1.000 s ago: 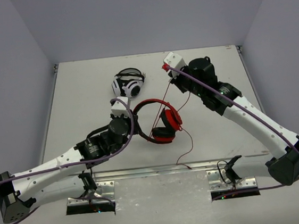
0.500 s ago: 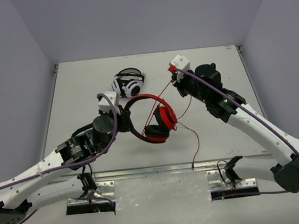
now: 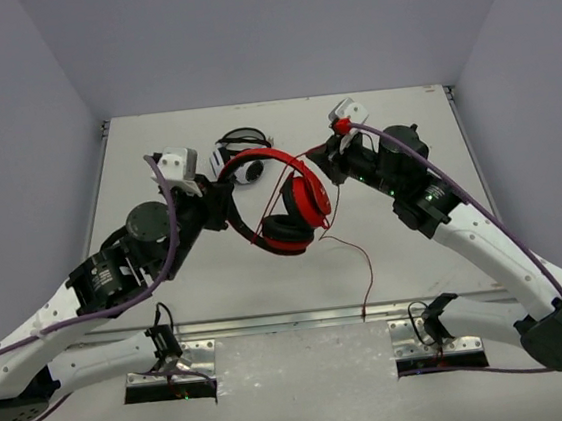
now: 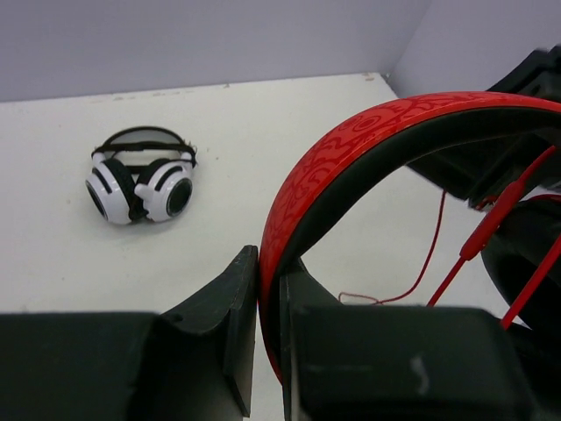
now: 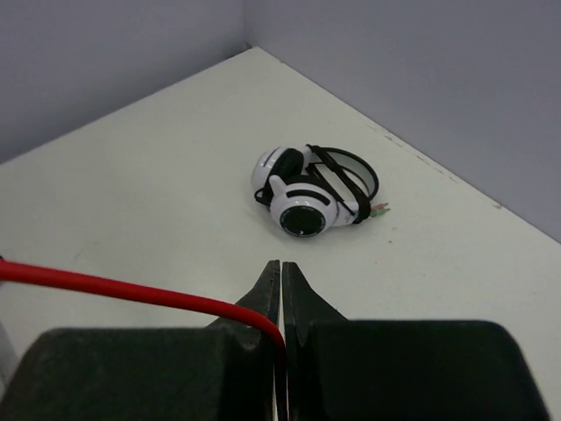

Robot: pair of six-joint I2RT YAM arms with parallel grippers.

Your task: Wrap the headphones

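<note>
The red headphones (image 3: pixel 290 204) hang in the air above the table's middle, ear cups down. My left gripper (image 3: pixel 222 203) is shut on the red-and-black headband (image 4: pixel 351 167), which runs up and right out of the jaws in the left wrist view. My right gripper (image 3: pixel 324 158) is shut on the thin red cord (image 5: pixel 131 289), which leaves its jaws to the left in the right wrist view. The cord (image 3: pixel 365 262) loops across the headband and trails down to the table's front edge.
White-and-black headphones (image 3: pixel 240 156) lie on the table at the back, just behind the lifted red pair; they show in the left wrist view (image 4: pixel 140 180) and the right wrist view (image 5: pixel 311 193). Grey walls close the table's back and sides.
My left gripper has lifted the red headphones up and back, toward the white pair. My right gripper has moved slightly left and toward me with the cord, pulling it tauter.
</note>
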